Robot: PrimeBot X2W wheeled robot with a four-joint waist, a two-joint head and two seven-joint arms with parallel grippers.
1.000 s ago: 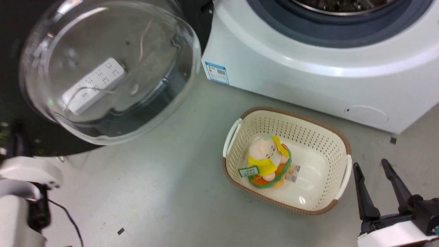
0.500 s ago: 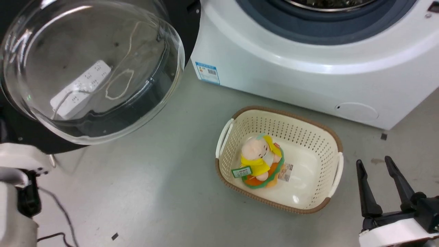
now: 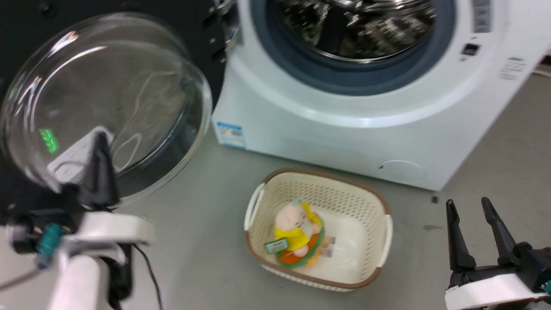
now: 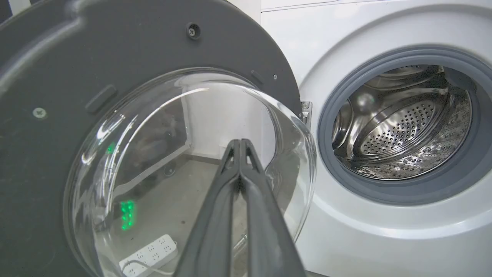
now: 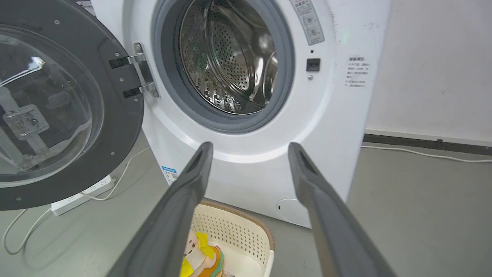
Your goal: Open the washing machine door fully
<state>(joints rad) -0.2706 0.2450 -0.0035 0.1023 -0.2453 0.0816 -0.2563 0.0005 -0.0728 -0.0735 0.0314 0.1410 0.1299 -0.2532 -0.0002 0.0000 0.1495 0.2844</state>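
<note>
- washing machine door (image 3: 107,99) stands wide open, hanging left of the drum (image 3: 357,30)
- left gripper (image 4: 240,143) just before the door, jaws pressed together
- right gripper (image 3: 468,202) near the basket (image 3: 320,174), jaws spread

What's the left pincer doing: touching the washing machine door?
Cannot tell. In the left wrist and head views, the shut left pincer overlaps the washing machine door at its glass bowl; no contact or gap is plainly visible.

I see the washing machine door (image 3: 107,99) swung wide open on my left, round glossy black disc, bulging clear glass bowl, upright on its metal hinge (image 5: 141,73)
</note>
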